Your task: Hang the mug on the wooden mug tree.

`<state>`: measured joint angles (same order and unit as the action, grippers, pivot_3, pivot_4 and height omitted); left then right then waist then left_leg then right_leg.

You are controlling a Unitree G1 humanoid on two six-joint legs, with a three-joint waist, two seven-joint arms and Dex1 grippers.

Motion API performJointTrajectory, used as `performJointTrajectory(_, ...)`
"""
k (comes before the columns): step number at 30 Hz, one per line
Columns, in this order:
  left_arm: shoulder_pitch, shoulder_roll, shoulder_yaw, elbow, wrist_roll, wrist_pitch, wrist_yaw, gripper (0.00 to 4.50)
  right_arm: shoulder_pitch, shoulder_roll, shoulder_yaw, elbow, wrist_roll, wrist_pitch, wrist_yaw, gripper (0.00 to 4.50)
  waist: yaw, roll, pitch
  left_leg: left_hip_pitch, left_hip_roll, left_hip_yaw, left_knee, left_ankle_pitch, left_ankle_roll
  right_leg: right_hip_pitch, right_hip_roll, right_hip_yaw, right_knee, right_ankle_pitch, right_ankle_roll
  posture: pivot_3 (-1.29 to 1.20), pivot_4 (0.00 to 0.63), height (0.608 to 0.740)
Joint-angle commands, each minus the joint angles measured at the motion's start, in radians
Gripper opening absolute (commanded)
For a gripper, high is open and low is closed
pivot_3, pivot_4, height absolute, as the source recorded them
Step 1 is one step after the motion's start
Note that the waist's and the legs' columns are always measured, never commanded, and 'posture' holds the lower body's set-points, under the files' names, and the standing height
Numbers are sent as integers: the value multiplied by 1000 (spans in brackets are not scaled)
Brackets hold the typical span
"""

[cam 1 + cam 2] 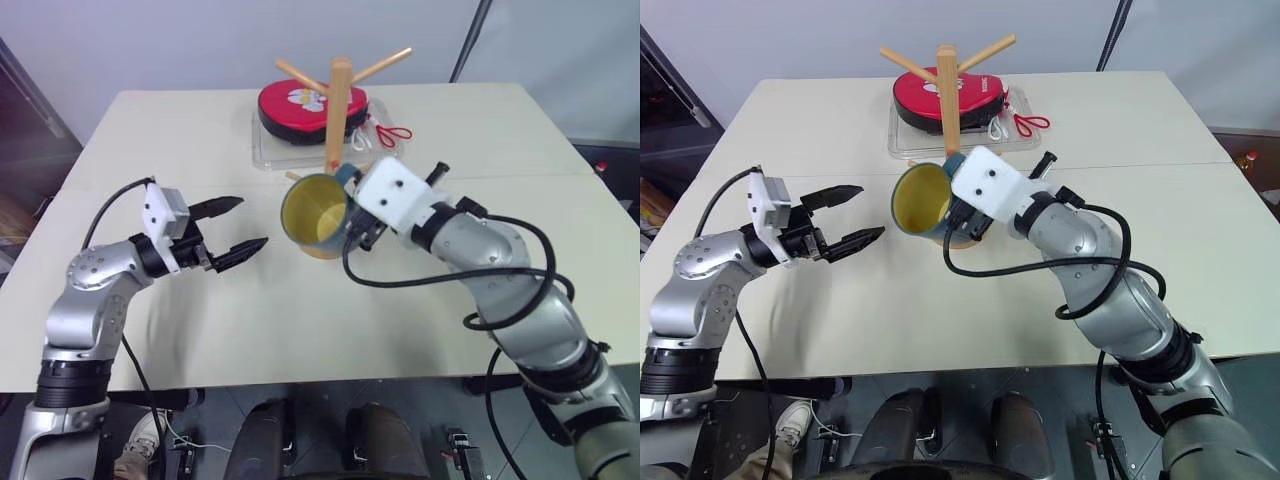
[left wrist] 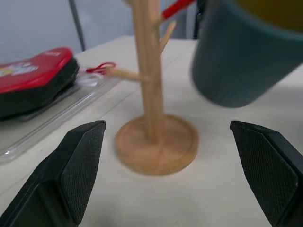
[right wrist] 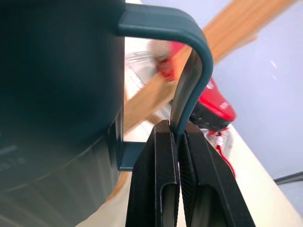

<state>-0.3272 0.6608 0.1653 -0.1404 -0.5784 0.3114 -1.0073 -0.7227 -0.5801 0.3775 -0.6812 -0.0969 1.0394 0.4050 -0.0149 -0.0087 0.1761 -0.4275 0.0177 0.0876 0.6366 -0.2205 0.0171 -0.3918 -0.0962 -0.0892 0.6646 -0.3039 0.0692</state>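
The mug [image 1: 314,214] held by its handle in the closed right pincer [image 3: 179,142], near the wooden mug tree [image 1: 338,110], left pincer [image 1: 240,224] wide open, empty.

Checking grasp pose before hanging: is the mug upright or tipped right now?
Tipped. The mug lies on its side in the air, its yellow mouth facing the left gripper; the right gripper pinches its handle.

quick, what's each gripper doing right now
left gripper: open, holding nothing.
right gripper: shut on the mug, pinching its handle.
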Motion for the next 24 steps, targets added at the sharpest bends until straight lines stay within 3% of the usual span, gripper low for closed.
performJointTrajectory(1, -6, 28, 39, -52, -42, 33, -9, 4500, -56, 18, -9, 7, -16, 5, 0, 26, -1, 0, 0, 0, 0, 0, 0, 0, 0, 0, 0, 0, 0, 0, 0, 0, 150, 740)
performJointTrajectory(20, -2, 32, 58, -101, -78, 72, 27, 4500, -173, 76, 51, 166, -31, 79, 11, 26, -1, 0, 0, 0, 0, 0, 0, 0, 0, 0, 0, 0, 0, 0, 0, 0, 150, 740)
performJointTrajectory(24, -3, 32, 57, -104, -80, 72, 32, 4500, -173, 75, 56, 168, -37, 74, 11, 1443, -1, 0, 0, 0, 0, 0, 0, 0, 0, 0, 0, 0, 0, 0, 0, 0, 150, 740)
